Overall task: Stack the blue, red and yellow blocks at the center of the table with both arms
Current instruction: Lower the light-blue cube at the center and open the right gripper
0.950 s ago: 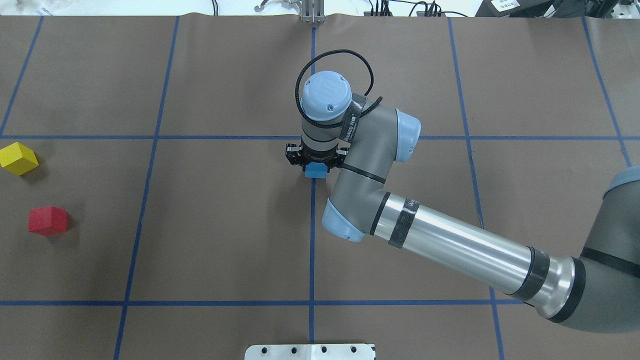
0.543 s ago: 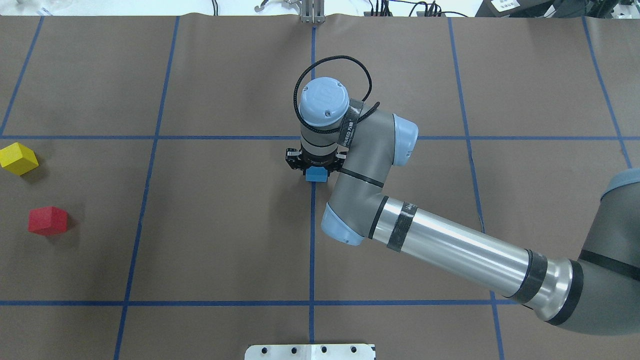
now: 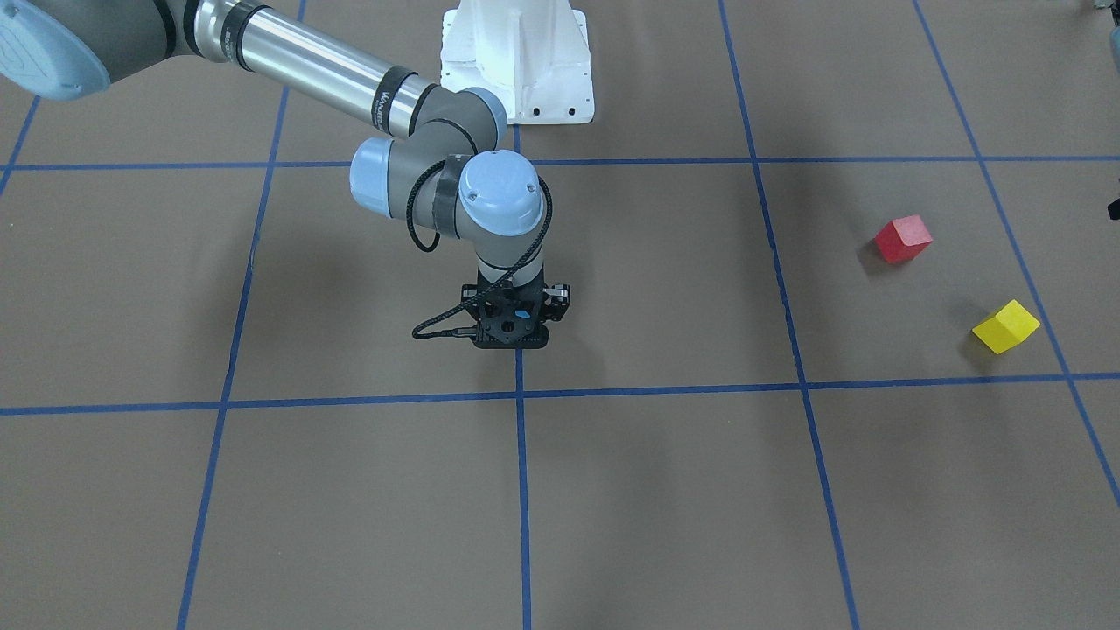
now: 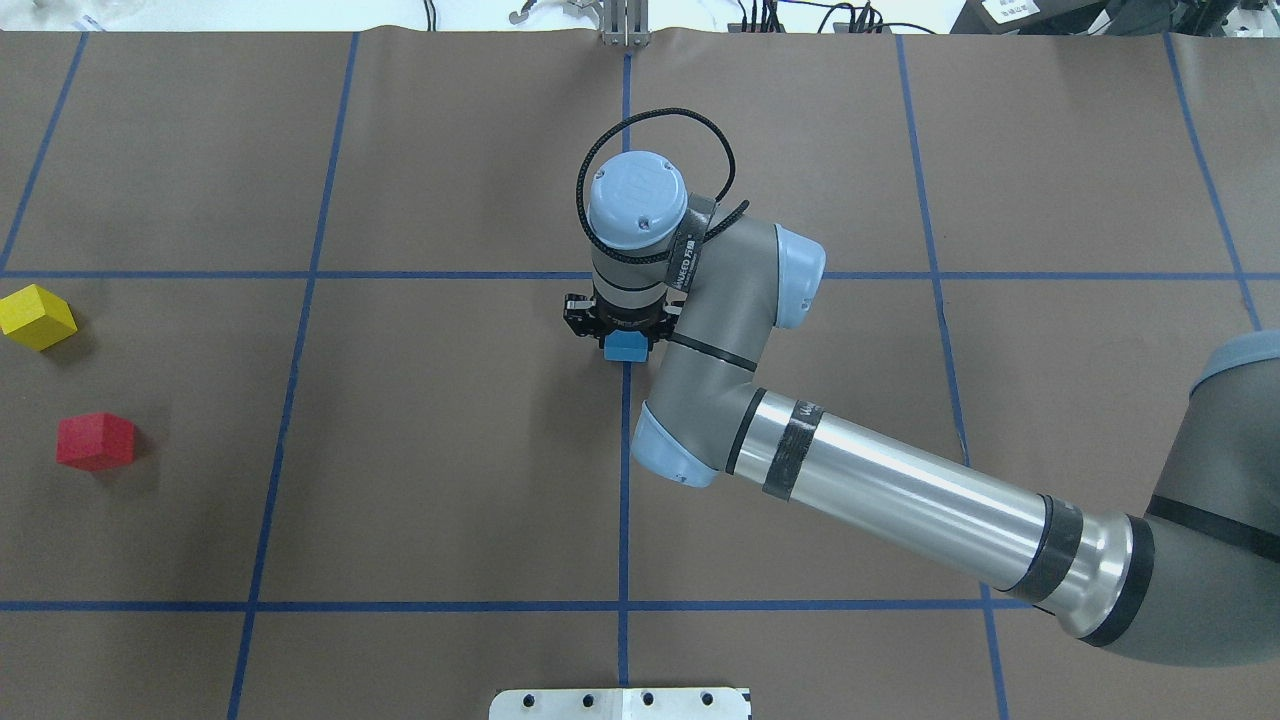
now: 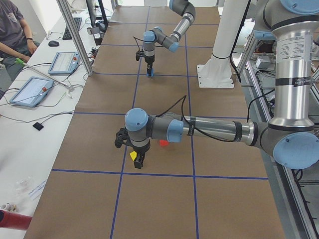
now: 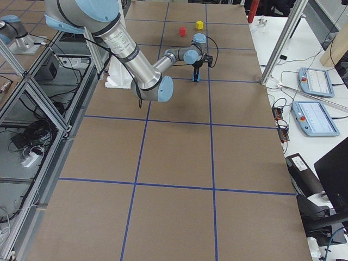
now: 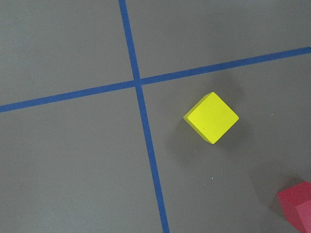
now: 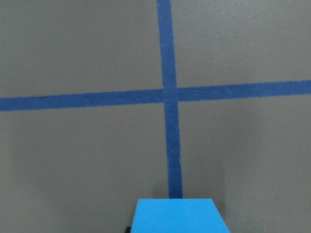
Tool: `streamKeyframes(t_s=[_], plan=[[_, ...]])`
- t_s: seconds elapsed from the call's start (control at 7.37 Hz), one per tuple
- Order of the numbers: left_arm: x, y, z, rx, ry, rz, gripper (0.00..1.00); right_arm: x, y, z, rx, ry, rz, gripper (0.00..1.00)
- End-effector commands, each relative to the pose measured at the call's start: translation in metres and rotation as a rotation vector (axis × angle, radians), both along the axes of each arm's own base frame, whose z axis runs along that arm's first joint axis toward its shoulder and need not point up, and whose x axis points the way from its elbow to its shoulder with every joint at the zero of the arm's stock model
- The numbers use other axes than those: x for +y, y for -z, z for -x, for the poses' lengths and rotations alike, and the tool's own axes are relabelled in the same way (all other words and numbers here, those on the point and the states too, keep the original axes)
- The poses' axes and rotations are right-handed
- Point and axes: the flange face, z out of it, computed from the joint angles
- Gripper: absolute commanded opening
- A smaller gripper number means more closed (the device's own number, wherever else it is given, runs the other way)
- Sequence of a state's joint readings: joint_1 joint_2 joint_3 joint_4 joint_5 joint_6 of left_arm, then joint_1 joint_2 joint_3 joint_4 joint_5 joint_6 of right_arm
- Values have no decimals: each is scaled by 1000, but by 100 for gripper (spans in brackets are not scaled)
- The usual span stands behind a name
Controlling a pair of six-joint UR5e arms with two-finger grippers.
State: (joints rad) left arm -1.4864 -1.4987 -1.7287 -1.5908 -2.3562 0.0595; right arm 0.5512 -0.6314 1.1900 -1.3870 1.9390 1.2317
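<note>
**Right claw (image 4: 622, 330) bringing the blue block (image 4: 627, 347) to the middle of the desk (image 4: 450, 480)**

The right claw is pointing straight down and pinching the blue block between its fingers. The block is hanging low over a blue tape line (image 4: 624, 480), just short of a tape crossing (image 8: 167, 93) that the right wrist view is showing ahead of it. Whether the block's underside is touching the desk cannot be told from these views.

The red block (image 4: 95, 441) and the yellow block (image 4: 37, 316) are lying near each other but apart, well away at the desk's left end, and neither is being held. The left claw (image 5: 139, 162) is hovering over the yellow block, and its wrist camera is looking down on that block with a corner of the red one at the frame's edge. Only the side view is showing this claw, so whether it is spread or pressed together cannot be told.

As a judgement, the task is standing at its first step: the base of the stack is arriving but not released. Releasing the blue block, then fetching and stacking the red and yellow blocks, is remaining.
</note>
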Motion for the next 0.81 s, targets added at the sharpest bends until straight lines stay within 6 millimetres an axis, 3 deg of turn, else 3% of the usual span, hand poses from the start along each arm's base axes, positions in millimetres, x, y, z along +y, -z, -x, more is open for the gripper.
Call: streamKeyframes(t_s=[0.0, 0.14, 0.68], plan=[[0, 0, -1, 0, -2, 0, 100, 1, -1, 2, 3, 3, 1, 40], [0, -1, 0, 0, 0, 1, 100, 1, -1, 2, 3, 3, 0, 99], [0, 0, -1, 0, -1, 1, 100, -1, 0, -4, 1, 19, -15, 100]])
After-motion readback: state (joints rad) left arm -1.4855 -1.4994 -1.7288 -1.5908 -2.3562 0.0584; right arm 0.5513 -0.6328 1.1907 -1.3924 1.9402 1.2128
